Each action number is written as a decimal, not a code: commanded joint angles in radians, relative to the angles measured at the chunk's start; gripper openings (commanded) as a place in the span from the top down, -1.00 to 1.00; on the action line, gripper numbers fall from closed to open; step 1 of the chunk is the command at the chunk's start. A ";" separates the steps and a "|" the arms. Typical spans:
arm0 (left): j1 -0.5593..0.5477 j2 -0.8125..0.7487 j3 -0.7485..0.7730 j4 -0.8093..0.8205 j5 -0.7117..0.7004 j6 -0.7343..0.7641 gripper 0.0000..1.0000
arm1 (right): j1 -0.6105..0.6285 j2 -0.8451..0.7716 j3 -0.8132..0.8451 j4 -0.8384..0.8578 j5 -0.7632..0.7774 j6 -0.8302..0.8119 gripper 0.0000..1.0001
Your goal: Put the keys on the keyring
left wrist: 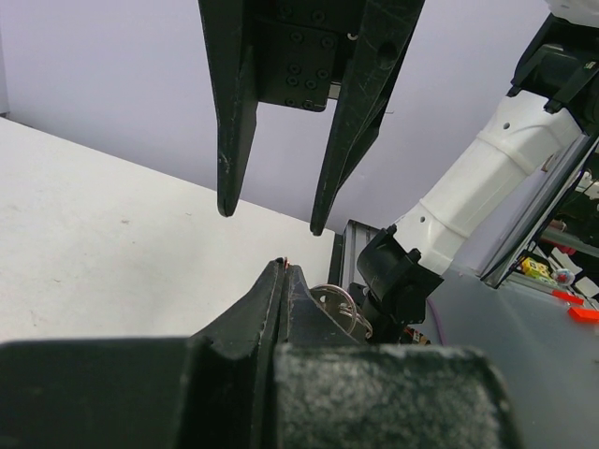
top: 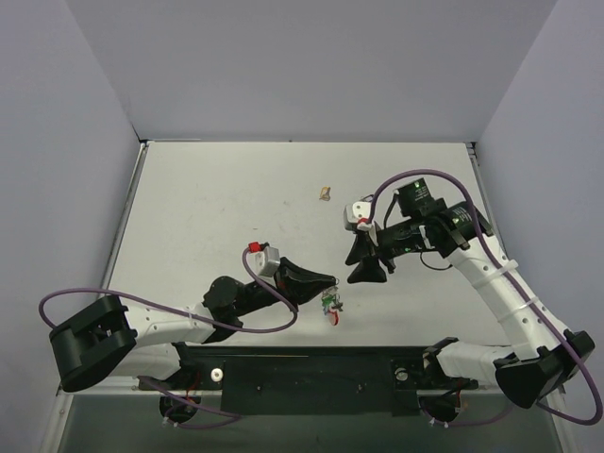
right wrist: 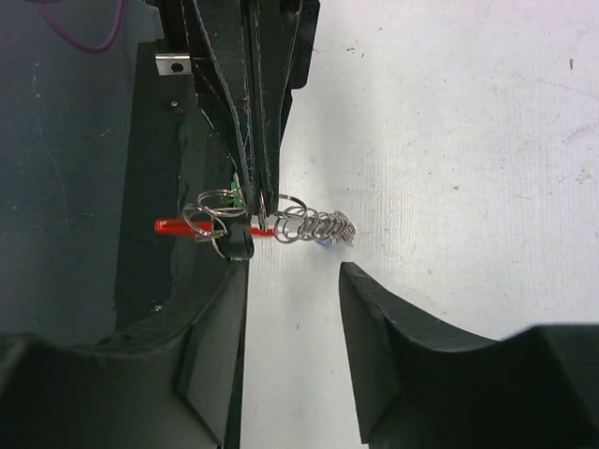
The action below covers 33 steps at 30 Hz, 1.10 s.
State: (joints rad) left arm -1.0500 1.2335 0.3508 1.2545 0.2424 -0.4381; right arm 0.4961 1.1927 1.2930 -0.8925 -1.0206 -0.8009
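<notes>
Keys (top: pixel 330 304), top view: tiny metal cluster hanging at the left gripper (top: pixel 328 280) tips, on their near side.
Top view, other arm: right gripper (top: pixel 364 264) just right of the left gripper, jaws wide, empty.
Left wrist view: left gripper (left wrist: pixel 284 273) pinched tight on the rings; right gripper (left wrist: pixel 271 220) spread straight ahead.
Right wrist view: Keys (right wrist: pixel 316 225) string out crosswise from the left gripper (right wrist: pixel 259 178) tips, dead ahead of the right gripper (right wrist: pixel 290 264) gap.
Coming move: probably the right arm, free and close, meets that chain side-on.
</notes>
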 commanded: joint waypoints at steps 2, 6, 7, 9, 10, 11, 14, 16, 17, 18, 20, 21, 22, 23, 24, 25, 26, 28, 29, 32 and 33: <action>0.007 0.004 0.036 0.221 0.000 -0.017 1.00 | 0.036 0.021 -0.004 0.032 -0.053 0.034 0.28; 0.005 0.011 0.039 0.223 -0.002 -0.019 1.00 | 0.055 0.027 -0.015 0.044 -0.055 0.043 0.37; 0.005 0.011 0.039 0.224 -0.003 -0.019 1.00 | 0.053 0.031 -0.014 0.044 -0.055 0.043 0.37; 0.005 0.008 0.034 0.224 -0.006 -0.016 1.00 | 0.045 0.030 -0.014 0.044 -0.052 0.046 0.38; 0.007 0.006 0.030 0.223 -0.008 -0.014 1.00 | 0.038 0.028 -0.011 0.044 -0.050 0.049 0.38; 0.007 0.003 0.025 0.221 -0.012 -0.008 1.00 | 0.023 0.028 -0.011 0.046 -0.050 0.054 0.38; 0.010 -0.002 0.001 0.214 -0.032 0.001 1.00 | -0.030 0.024 -0.017 0.078 -0.050 0.127 0.34; 0.016 -0.008 -0.016 0.218 -0.054 0.006 1.00 | -0.089 0.025 -0.047 0.174 -0.020 0.266 0.33; 0.018 -0.015 -0.027 0.218 -0.055 0.007 1.00 | -0.138 0.030 -0.064 0.266 0.019 0.332 0.32; 0.025 -0.022 -0.032 0.214 -0.057 0.010 1.00 | -0.165 0.033 -0.093 0.306 0.052 0.433 0.31; 0.042 -0.052 -0.039 0.189 -0.051 0.013 1.00 | -0.247 0.057 -0.121 0.415 0.161 0.584 0.31; 0.057 -0.060 -0.042 0.180 -0.046 0.015 1.00 | -0.266 0.086 -0.124 0.459 0.253 0.621 0.30; 0.065 -0.077 -0.042 0.160 -0.032 0.015 1.00 | -0.290 0.109 -0.113 0.480 0.301 0.697 0.29; 0.082 -0.086 -0.042 0.151 -0.025 0.013 1.00 | -0.304 0.158 -0.103 0.480 0.392 0.725 0.29; 0.090 -0.109 -0.044 0.128 -0.012 0.016 1.00 | -0.326 0.183 -0.071 0.471 0.418 0.761 0.29; 0.105 -0.118 -0.049 0.117 -0.005 0.019 1.00 | -0.335 0.239 -0.052 0.466 0.457 0.793 0.29; 0.113 -0.144 -0.050 0.093 0.004 0.022 1.00 | -0.350 0.266 -0.010 0.455 0.476 0.801 0.29; 0.133 -0.187 -0.059 0.054 0.017 0.032 1.00 | -0.361 0.359 0.070 0.420 0.510 0.787 0.29; 0.146 -0.206 -0.065 0.021 0.021 0.038 1.00 | -0.363 0.425 0.098 0.408 0.520 0.769 0.29; 0.166 -0.294 -0.070 -0.070 0.044 0.067 1.00 | -0.364 0.571 0.279 0.298 0.548 0.695 0.29; 0.176 -0.311 -0.069 -0.120 0.051 0.076 1.00 | -0.364 0.649 0.370 0.271 0.548 0.650 0.29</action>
State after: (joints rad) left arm -0.9005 1.0088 0.2775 1.2167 0.2478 -0.4061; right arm 0.1318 1.6966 1.4376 -0.5121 -0.5480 -0.0937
